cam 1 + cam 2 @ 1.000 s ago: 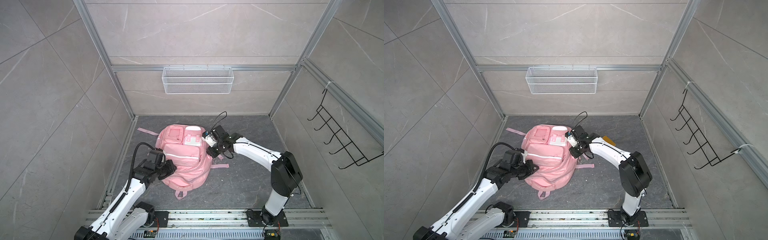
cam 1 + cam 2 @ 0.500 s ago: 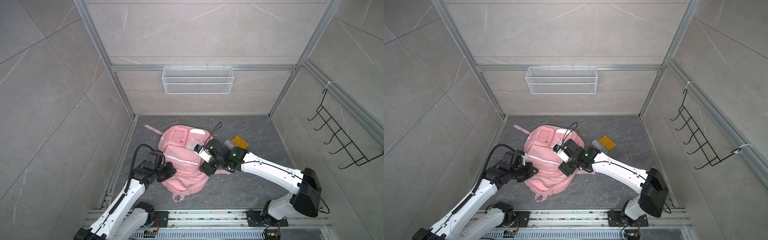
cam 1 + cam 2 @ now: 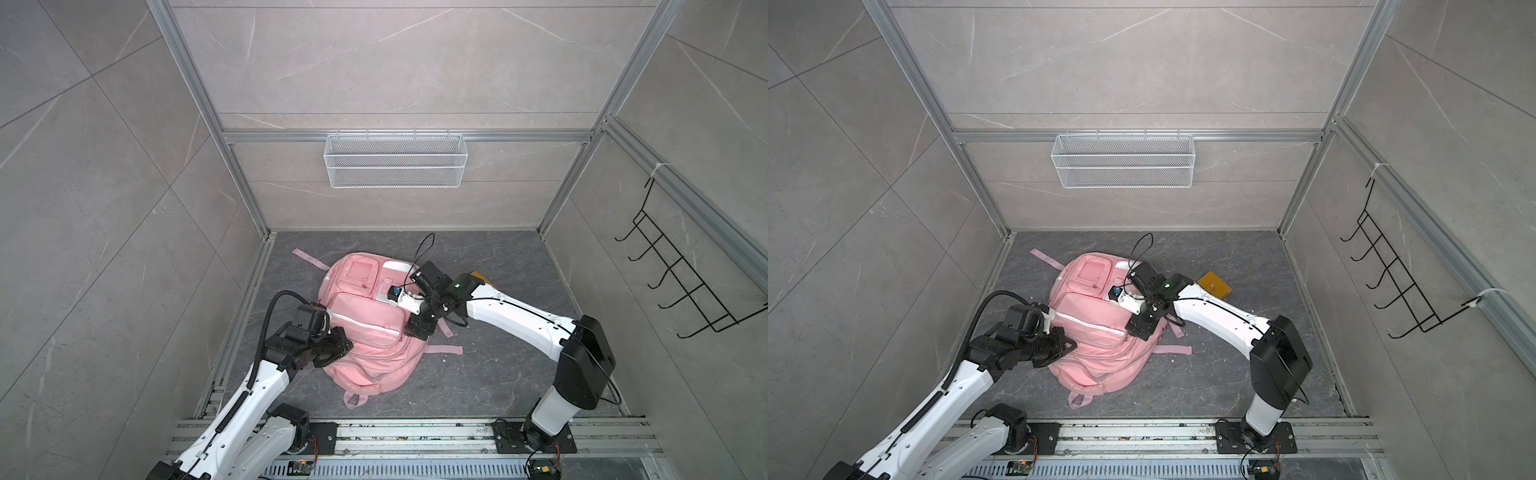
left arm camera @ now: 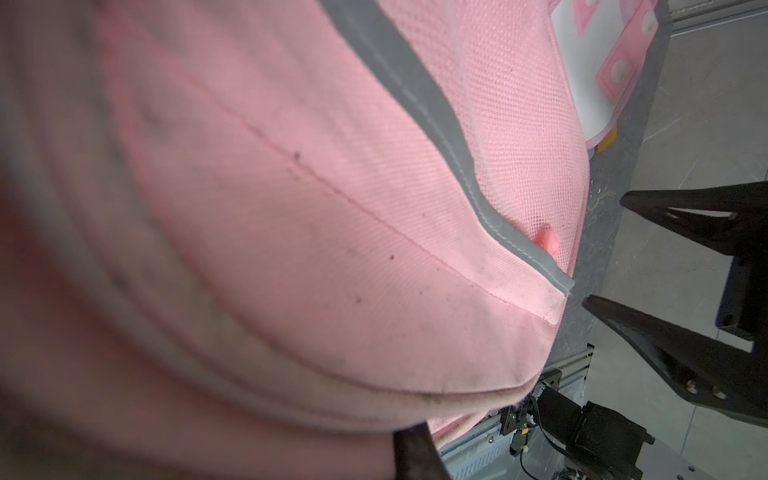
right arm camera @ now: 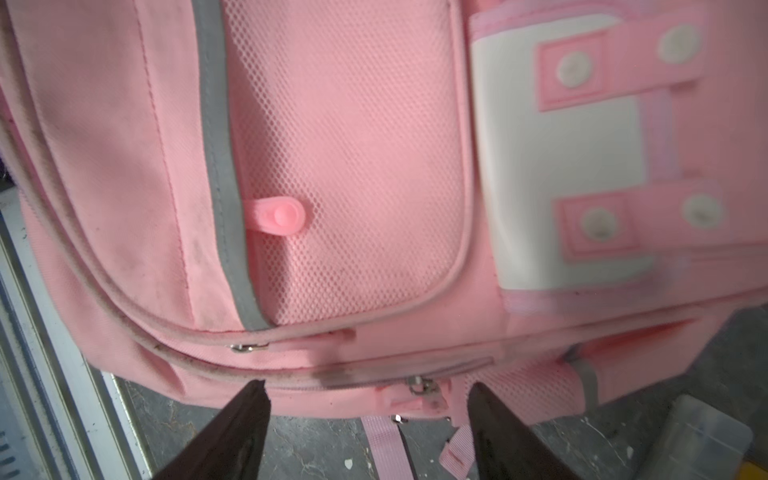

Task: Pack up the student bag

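The student bag [image 3: 365,332] [image 3: 1088,336], pink with pale stripes and a white front patch, lies flat on the grey floor in both top views. My left gripper [image 3: 338,345] [image 3: 1068,343] sits at its left edge, shut on the fabric. In the left wrist view pink cloth [image 4: 332,208] fills most of the picture. My right gripper [image 3: 419,328] [image 3: 1142,328] hangs open at the bag's right edge. In the right wrist view its two fingers stand either side of a zip pull [image 5: 422,388], holding nothing [image 5: 370,415].
A yellow flat thing [image 3: 482,277] [image 3: 1214,284] lies on the floor right of the bag, partly behind my right arm. A clear plastic box [image 5: 702,432] lies near it. A white wire basket [image 3: 395,160] hangs on the back wall, a black hook rack [image 3: 681,282] on the right wall.
My right gripper has opened and moved from the bag's upper right corner down to its right edge. The bag has shifted a little. The left gripper has stayed shut in place.
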You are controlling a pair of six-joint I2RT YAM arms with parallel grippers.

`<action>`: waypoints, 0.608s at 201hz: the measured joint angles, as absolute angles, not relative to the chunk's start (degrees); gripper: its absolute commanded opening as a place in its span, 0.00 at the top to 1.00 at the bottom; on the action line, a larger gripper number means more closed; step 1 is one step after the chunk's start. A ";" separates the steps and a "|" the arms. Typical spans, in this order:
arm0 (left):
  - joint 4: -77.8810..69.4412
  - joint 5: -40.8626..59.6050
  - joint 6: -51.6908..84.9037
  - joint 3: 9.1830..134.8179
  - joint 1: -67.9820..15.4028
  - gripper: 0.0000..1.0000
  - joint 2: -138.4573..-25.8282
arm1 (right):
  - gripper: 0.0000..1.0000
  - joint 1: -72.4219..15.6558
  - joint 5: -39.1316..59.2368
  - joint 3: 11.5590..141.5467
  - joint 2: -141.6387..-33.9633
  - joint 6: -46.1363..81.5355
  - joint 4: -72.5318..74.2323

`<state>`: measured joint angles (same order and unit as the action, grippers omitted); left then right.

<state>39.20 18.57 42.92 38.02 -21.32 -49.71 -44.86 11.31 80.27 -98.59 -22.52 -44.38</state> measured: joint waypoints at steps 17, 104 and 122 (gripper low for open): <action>39.20 18.57 42.94 38.02 -21.32 1.00 -49.71 | 0.23 -44.88 12.40 80.27 -99.94 -23.86 -45.25; 39.20 18.57 42.98 38.02 -21.32 1.00 -50.13 | 0.27 -46.61 15.99 83.48 -104.81 -27.11 -47.55; 39.27 18.55 43.07 38.02 -21.32 1.00 -50.17 | 0.30 -47.22 16.34 83.90 -105.58 -27.24 -48.01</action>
<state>39.27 18.55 43.07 38.02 -21.32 -50.17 -47.22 16.34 83.90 -105.58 -27.24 -48.01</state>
